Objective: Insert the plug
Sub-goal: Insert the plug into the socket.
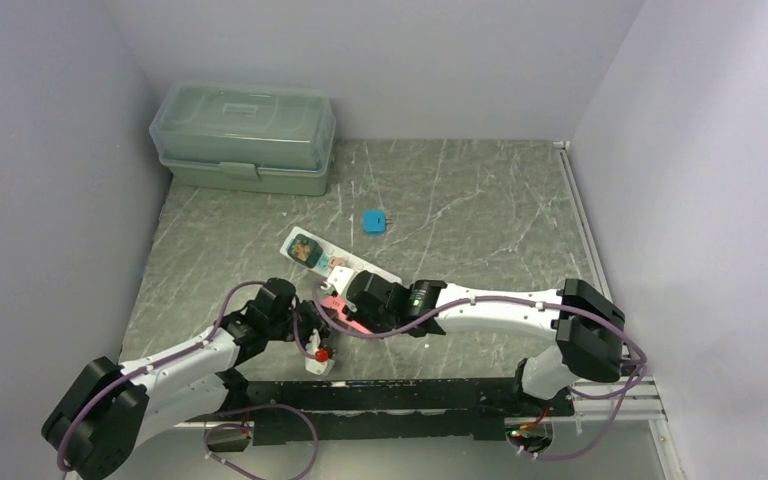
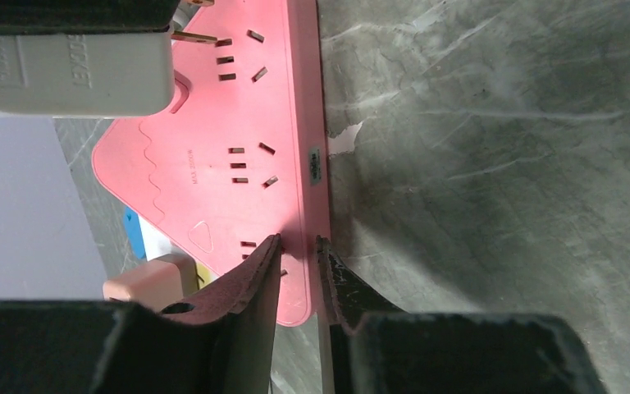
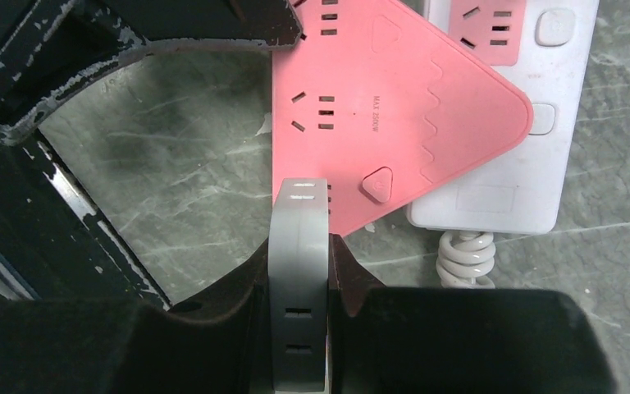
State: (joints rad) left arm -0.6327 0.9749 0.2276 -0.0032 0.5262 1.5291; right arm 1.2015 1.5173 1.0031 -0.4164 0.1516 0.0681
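Observation:
A pink triangular power strip (image 1: 337,306) lies mid-table; it also shows in the left wrist view (image 2: 230,156) and the right wrist view (image 3: 394,107). My left gripper (image 1: 312,322) is part open around its edge (image 2: 299,248). My right gripper (image 1: 348,293) is shut on a grey-white plug (image 3: 299,217), held at the strip's near corner (image 3: 299,254). In the left wrist view the plug (image 2: 70,70) hangs just above the strip, its brass prongs (image 2: 193,37) bare beside a socket. A blue plug (image 1: 372,221) lies farther back.
A white power strip (image 3: 509,131) with a coiled white cord (image 3: 465,254) lies partly under the pink one. A green lidded box (image 1: 245,135) stands at the back left. Walls close in on the left, back and right.

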